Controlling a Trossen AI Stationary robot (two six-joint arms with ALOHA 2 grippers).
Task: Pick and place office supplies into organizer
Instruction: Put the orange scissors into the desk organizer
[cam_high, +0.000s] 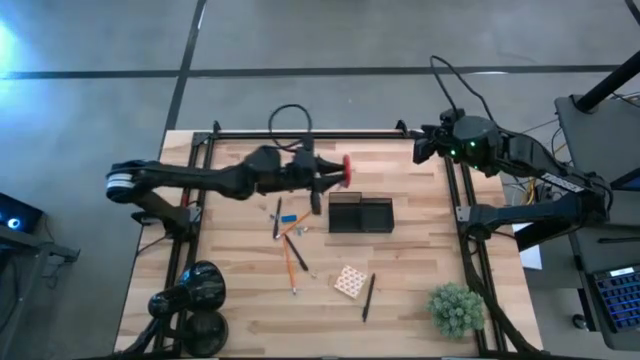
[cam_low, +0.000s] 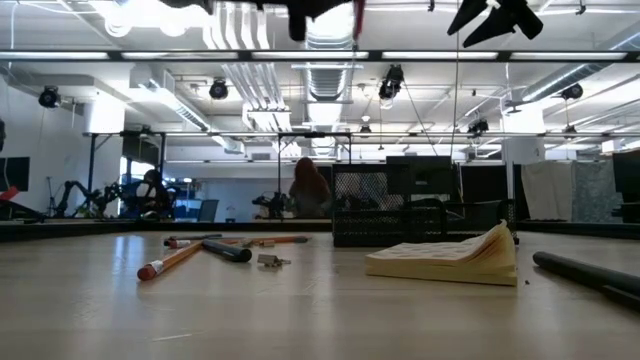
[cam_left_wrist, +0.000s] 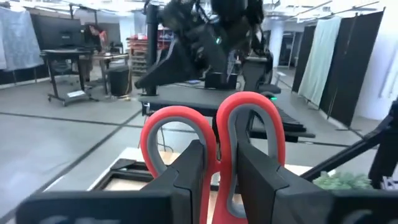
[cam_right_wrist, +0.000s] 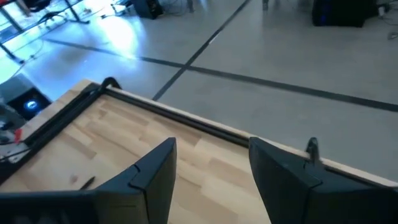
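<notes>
I see the left gripper (cam_left_wrist: 217, 180), jaws clenched on the scissors (cam_left_wrist: 214, 134); organizer (cam_high: 361, 214) below them; right gripper (cam_right_wrist: 208, 171) jaws released.

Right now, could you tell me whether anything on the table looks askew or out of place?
Only the note pad: its top sheets curl up at one edge. The left gripper holds the scissors above the table; pencils lie scattered beside the organizer.

One camera looks straight down on the whole counter (cam_high: 250, 300); another sits at its surface, facing level into the room — both catch the note pad (cam_high: 349, 281). Each wrist camera peers closely past its own tool — left over the scissors (cam_left_wrist: 214, 146).
</notes>
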